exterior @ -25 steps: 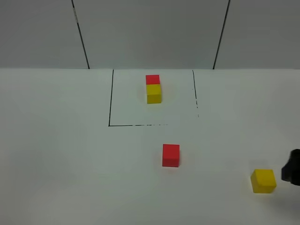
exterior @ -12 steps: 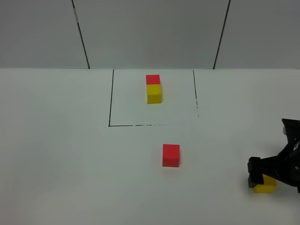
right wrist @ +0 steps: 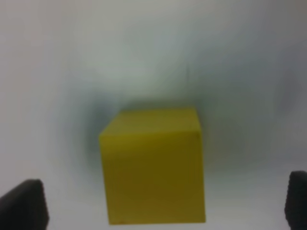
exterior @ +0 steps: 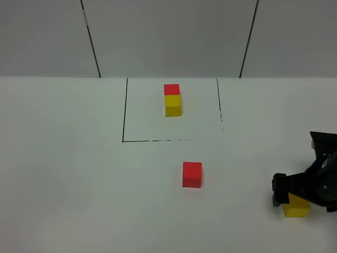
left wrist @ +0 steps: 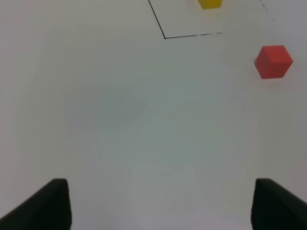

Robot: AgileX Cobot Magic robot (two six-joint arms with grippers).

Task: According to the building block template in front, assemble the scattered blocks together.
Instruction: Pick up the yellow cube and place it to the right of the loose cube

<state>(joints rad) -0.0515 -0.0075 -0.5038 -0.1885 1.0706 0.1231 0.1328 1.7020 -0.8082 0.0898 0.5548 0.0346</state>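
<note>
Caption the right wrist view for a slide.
Open right gripper flanks the yellow cube, not touching it, on the white table.

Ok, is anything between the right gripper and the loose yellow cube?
Nothing visible. The right gripper is open and the yellow cube lies in line between its jaws. The red cube sits well apart, toward the table's middle.

I counted four cubes on the bench (exterior: 63, 184): one loose red cube (exterior: 192, 174), one loose yellow cube (exterior: 297, 209), and one joined template pair (exterior: 172, 100) inside one black outline (exterior: 124, 110).
</note>
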